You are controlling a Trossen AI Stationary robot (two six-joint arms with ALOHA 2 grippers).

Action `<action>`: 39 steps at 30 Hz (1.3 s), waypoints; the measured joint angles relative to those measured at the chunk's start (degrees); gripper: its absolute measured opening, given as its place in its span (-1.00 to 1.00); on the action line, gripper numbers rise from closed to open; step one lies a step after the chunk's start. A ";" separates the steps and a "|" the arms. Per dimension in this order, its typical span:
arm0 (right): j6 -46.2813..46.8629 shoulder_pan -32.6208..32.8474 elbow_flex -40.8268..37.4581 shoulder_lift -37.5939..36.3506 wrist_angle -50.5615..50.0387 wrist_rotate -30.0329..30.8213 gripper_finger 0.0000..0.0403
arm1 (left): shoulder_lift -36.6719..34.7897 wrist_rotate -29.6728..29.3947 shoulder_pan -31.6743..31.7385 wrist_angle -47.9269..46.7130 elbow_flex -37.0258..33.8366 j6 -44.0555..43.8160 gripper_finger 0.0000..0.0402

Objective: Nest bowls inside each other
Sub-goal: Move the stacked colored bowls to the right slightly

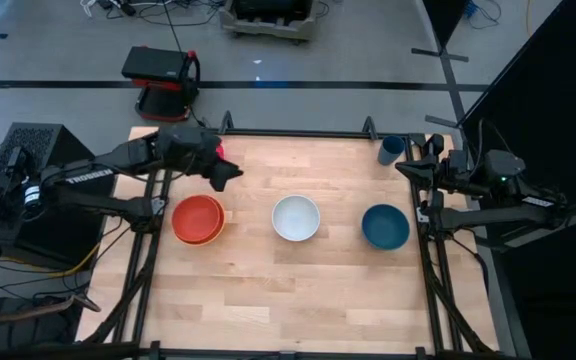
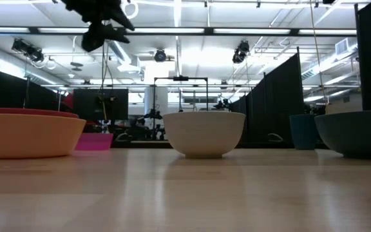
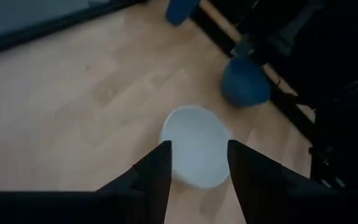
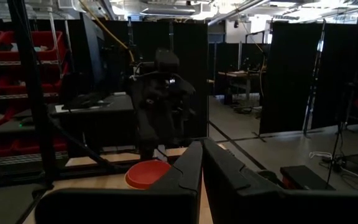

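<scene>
A red bowl (image 1: 197, 214) sits nested in an orange bowl (image 2: 28, 135) at the table's left. The pale white bowl (image 1: 296, 217) stands in the middle and the teal-blue bowl (image 1: 385, 226) to its right. The small pink bowl (image 2: 94, 141) rests on the table at the far left, partly hidden under my left arm in the high view. My left gripper (image 3: 199, 149) hangs open and empty in the air above the table, between the pink and red bowls (image 1: 224, 176), slanting down toward the white bowl (image 3: 194, 146). My right gripper (image 4: 202, 158) waits shut at the table's right edge.
A dark blue cup (image 1: 391, 150) stands at the far right corner, beside my right arm. A black frame rail (image 1: 298, 133) runs round the table's edges. Bare wood lies along the near side (image 1: 298, 300).
</scene>
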 joint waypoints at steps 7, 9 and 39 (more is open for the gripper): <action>0.49 -0.01 0.02 0.20 -0.49 0.01 -1.00 | 2.96 3.82 -0.21 14.72 1.36 6.39 -0.02; 0.62 -0.01 0.02 0.26 -0.62 0.01 -1.00 | 3.81 4.91 -0.27 18.93 1.75 8.21 0.00; 19.88 -0.37 10.13 19.31 -44.51 -0.90 -1.00 | 8.16 6.22 -0.12 7.46 5.54 17.02 0.22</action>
